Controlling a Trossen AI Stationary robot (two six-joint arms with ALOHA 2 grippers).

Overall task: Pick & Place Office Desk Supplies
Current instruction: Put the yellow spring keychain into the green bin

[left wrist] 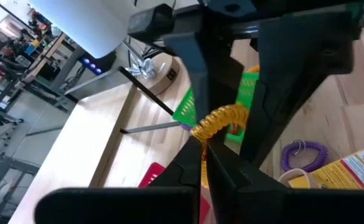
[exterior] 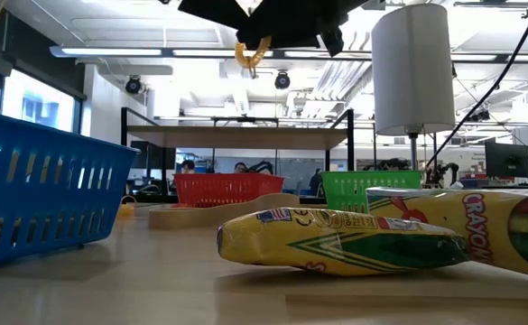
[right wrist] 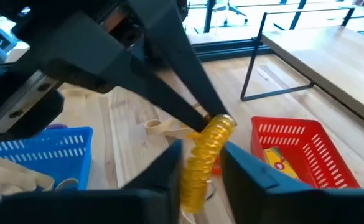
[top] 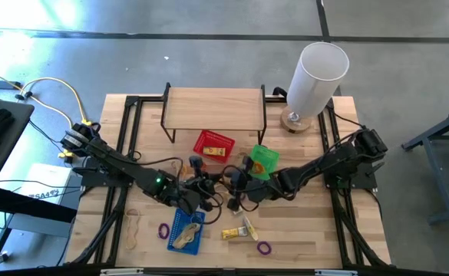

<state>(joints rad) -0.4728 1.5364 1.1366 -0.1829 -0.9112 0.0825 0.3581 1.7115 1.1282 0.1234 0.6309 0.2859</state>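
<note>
Wooden desk (top: 316, 222) w/ red basket (top: 212, 145), green basket (top: 265, 160), blue basket (top: 184, 231); left tool (left wrist: 201, 163) pinched tight on yellow coil loop (right wrist: 205, 153), held up over desk centre betw. both arms; right tool (right wrist: 201, 163) fingers partly apart, flanking same coil; purple loop (top: 264, 248) near front edge.

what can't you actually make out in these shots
- High view: the yellow coil, plain in the wrist views, is lost where the left tool and right tool meet. It is too small and the arms cover it.
- Low view: both tools are cut off by the top edge.
- Low view: the blue basket hides its contents behind its wall.
- Left wrist view: the red basket is mostly behind the left tool.
</note>
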